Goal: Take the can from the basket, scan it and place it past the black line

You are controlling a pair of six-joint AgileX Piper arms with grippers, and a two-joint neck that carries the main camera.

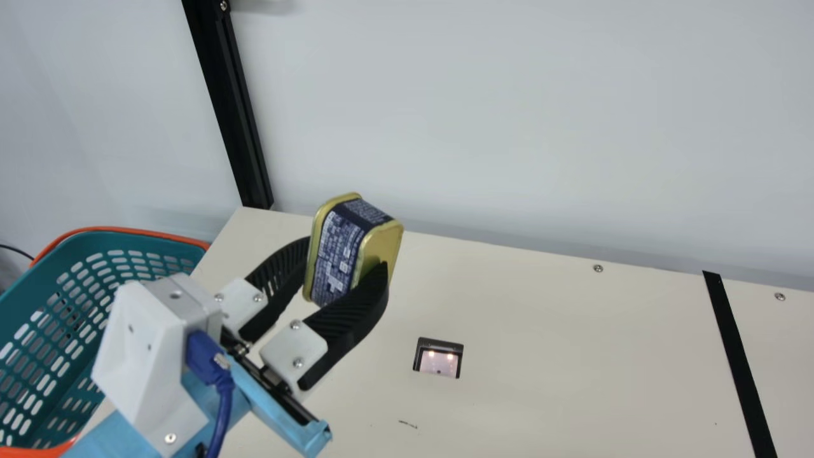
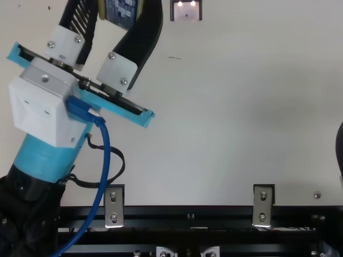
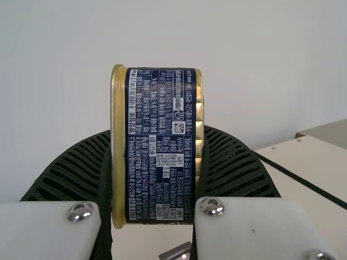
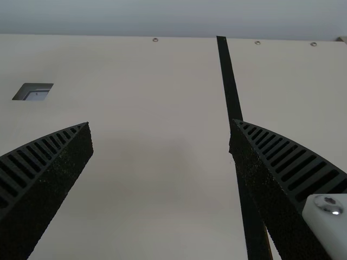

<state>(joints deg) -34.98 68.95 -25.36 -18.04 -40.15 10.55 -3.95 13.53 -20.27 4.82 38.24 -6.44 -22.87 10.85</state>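
- Table (image 1: 559,394): cream top, spanning left to right; pale wall beyond its far edge.
- Basket (image 1: 32,296): teal, slotted sides, orange rim about it; at left, beside the table's left edge.
- Black post (image 1: 232,108): upright behind the table's far left corner, leaning in the main view.
- Left gripper (image 1: 347,253): raised over the left part of the table. Claw parted by the can's thickness, both ribbed fingers bearing on its gold ends; grip on can confirmed.
- Right gripper (image 2: 340,152): edge of it at right in the top view. Right wrist view: claw wide apart, nothing between the fingers.
- Black line (image 1: 738,362): strip on the table's right part, running near to far.
- Can (image 1: 336,254): gold ends, dark blue printed side; held off the table, left of the scanner and well apart from the black line. Tilted in the main view.
- Scanner (image 1: 439,362): dark-framed window set in the table, between can and black line; two lights lit.
- Screws (image 1: 598,268): spaced along the table's far edge.
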